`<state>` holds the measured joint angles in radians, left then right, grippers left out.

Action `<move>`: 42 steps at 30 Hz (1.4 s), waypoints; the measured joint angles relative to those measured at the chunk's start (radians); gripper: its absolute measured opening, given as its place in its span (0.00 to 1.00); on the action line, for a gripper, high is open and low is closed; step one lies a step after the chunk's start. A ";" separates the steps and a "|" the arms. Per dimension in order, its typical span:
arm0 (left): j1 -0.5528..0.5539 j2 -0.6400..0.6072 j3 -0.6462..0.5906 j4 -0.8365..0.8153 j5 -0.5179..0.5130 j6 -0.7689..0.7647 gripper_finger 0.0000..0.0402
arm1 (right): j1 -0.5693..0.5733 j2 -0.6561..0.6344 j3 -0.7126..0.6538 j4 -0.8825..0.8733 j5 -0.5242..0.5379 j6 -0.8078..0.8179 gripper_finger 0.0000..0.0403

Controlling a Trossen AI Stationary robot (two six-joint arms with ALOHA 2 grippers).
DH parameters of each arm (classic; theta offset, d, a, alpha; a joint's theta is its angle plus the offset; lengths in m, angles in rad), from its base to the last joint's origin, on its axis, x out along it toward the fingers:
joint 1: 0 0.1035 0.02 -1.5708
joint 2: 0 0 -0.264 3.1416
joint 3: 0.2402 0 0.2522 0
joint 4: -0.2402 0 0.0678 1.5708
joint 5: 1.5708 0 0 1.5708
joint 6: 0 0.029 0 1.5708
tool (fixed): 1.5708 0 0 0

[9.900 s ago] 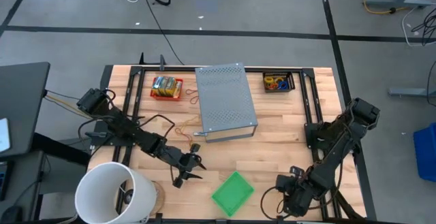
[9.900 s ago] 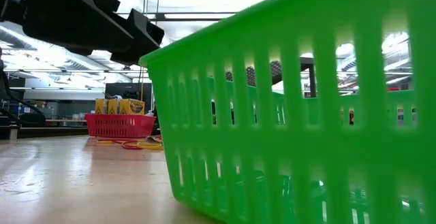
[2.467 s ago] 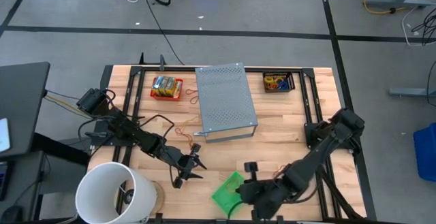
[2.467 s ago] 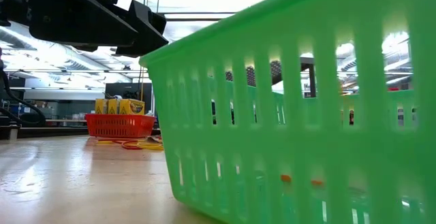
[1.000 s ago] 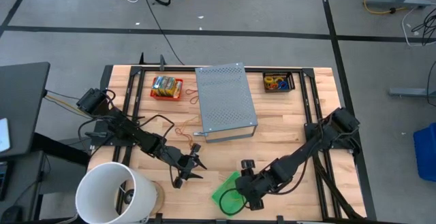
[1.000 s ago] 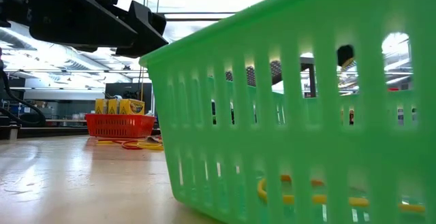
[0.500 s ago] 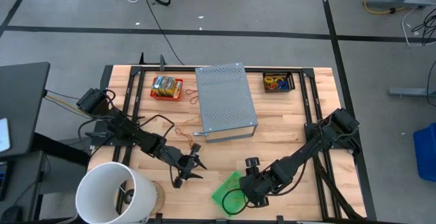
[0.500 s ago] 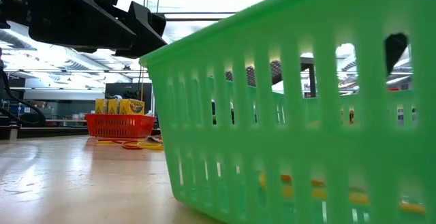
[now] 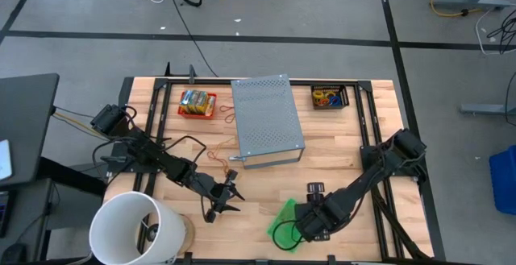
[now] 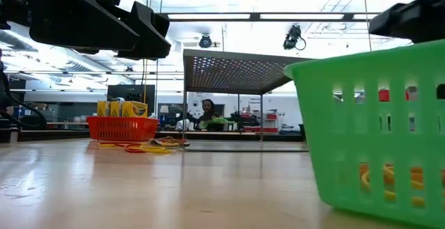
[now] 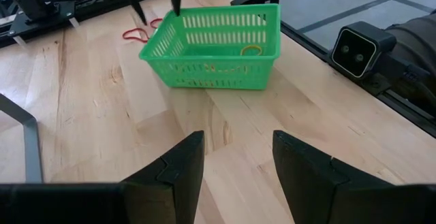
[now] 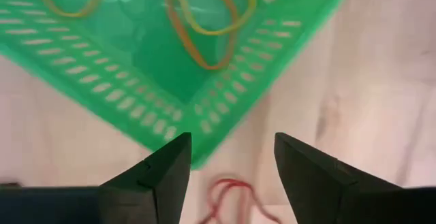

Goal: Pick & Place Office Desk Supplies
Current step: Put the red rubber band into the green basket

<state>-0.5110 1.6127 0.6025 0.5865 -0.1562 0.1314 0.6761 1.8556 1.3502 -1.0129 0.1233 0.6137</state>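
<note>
The rubber bands [image 12: 204, 26] I am collecting are lying inside the green basket [image 9: 285, 219] near the table's front edge, and one red loop [image 12: 231, 197] is lying on the wood just outside its corner. My right gripper [image 12: 230, 163] is hovering there, fingers apart, empty; next I judge it needs lowering onto that loop. My left gripper [image 11: 235, 163] is waiting open. Since a second ago the basket has been shifting rightward.

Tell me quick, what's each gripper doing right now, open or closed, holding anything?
Left gripper: open, empty, waiting over bare table.
Right gripper: open, empty, above the corner of the green basket.
</note>
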 joint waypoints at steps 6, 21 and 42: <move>0.000 0.000 0.000 0.000 0.000 0.000 0.45 | 0.005 -0.027 0.030 0.030 0.029 0.012 0.54; 0.000 0.000 0.000 0.000 0.000 -0.001 0.45 | 0.100 -0.032 -0.061 -0.072 -0.050 0.264 0.54; 0.000 0.000 0.000 0.001 0.000 -0.001 0.45 | 0.139 -0.039 -0.354 0.199 -0.127 0.350 0.24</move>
<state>-0.5108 1.6127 0.6025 0.5875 -0.1560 0.1303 0.8154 1.8165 0.9966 -0.8138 -0.0041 0.9635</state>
